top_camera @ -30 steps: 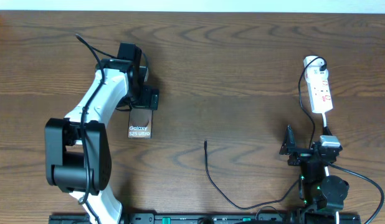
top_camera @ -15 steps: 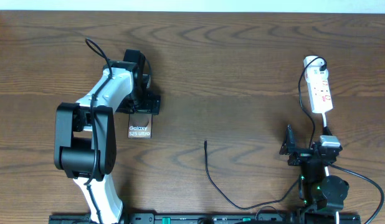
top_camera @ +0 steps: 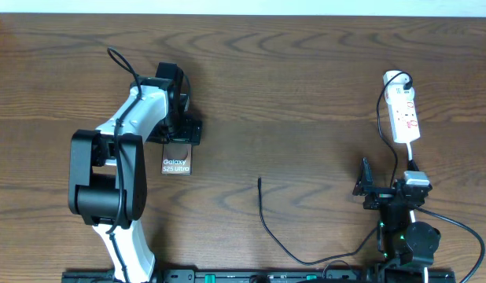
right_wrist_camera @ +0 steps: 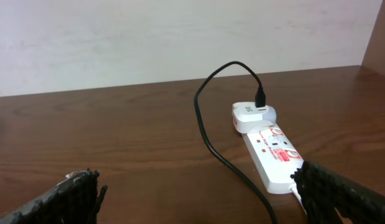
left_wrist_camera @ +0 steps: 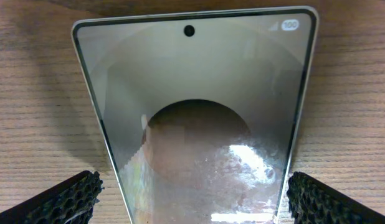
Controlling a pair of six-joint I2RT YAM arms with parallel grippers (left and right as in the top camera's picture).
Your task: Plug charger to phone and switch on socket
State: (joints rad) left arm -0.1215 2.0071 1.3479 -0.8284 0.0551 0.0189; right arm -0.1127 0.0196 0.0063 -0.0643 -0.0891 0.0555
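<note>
The brown phone (top_camera: 177,159) lies flat left of centre, its lettering toward the front. My left gripper (top_camera: 181,134) is open and low over the phone's far end. In the left wrist view its fingers (left_wrist_camera: 192,196) straddle the phone (left_wrist_camera: 192,106), one at each long edge. The charger's plug tip (top_camera: 259,181) lies loose mid-table. Its thin black cable (top_camera: 284,248) loops along the front and up to the white adapter (top_camera: 395,78), which is plugged into the socket strip (top_camera: 405,116). My right gripper (top_camera: 388,189) is open and empty in front of the socket (right_wrist_camera: 273,155).
The socket's white lead (top_camera: 414,153) runs down toward my right arm. The black cable (right_wrist_camera: 208,137) crosses the wood just left of the socket. The table's far edge meets a pale wall (right_wrist_camera: 149,37).
My left arm swung and the gripper settled lower and nearer onto the phone's far end, then held still. The right arm, cable and socket have not moved.
</note>
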